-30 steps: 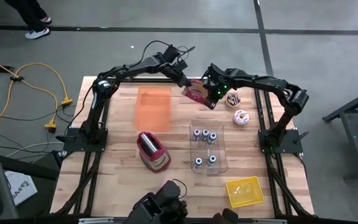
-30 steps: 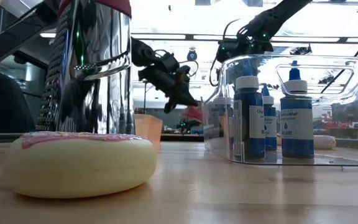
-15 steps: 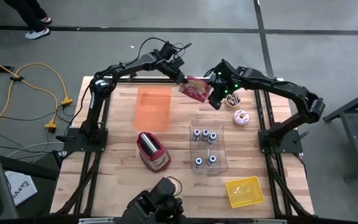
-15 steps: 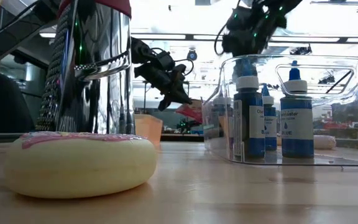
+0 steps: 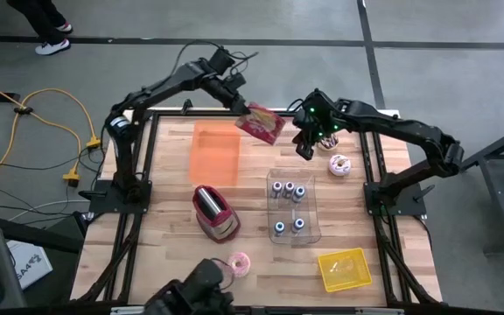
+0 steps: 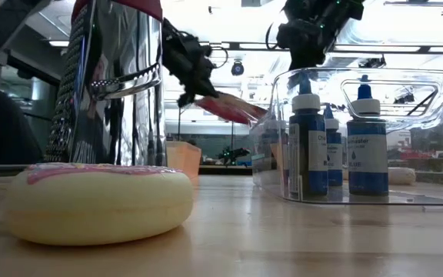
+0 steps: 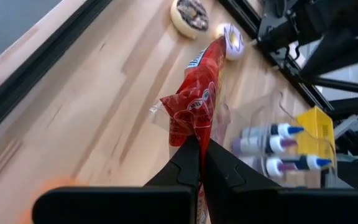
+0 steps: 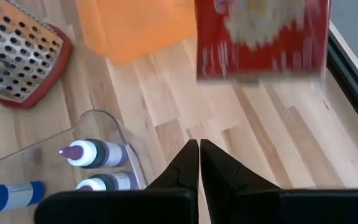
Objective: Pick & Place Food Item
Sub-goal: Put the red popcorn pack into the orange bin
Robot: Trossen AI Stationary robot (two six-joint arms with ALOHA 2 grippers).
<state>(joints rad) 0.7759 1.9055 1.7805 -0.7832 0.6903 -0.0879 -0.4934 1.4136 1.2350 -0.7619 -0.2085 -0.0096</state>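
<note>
A red snack bag (image 5: 262, 124) is in the air over the table's far side, between the orange bin (image 5: 216, 150) and my right arm. My left gripper (image 5: 241, 108) is shut on it; the left wrist view shows the bag (image 7: 197, 99) stretching away from that gripper (image 7: 201, 142). My right gripper (image 5: 305, 150) is shut and empty, just right of the bag and above the clear tub's far end. In its wrist view (image 8: 199, 144) the bag (image 8: 261, 37) floats ahead of it over bare wood. My left gripper pinches the bag's near end (image 7: 190, 132) between its two fingers, at a crumpled edge. It comes from the table's left and far side, pointing along the bag. The bag (image 6: 229, 108) is lifted clear and slopes down away from the fingers.
A clear tub of dropper bottles (image 5: 291, 206) stands mid-table, a red-based grater (image 5: 214, 213) to its left, a yellow tray (image 5: 344, 269) near the right front. A sprinkled donut (image 5: 339, 164) lies at the right; a pink-iced one (image 6: 98, 201) lies by the low camera.
My left gripper has risen and swung toward the table's left, carrying the bag up and away from the right gripper. The bag now hangs clear, nearer the orange bin. My right arm has lifted and kept to the right of the bag.
</note>
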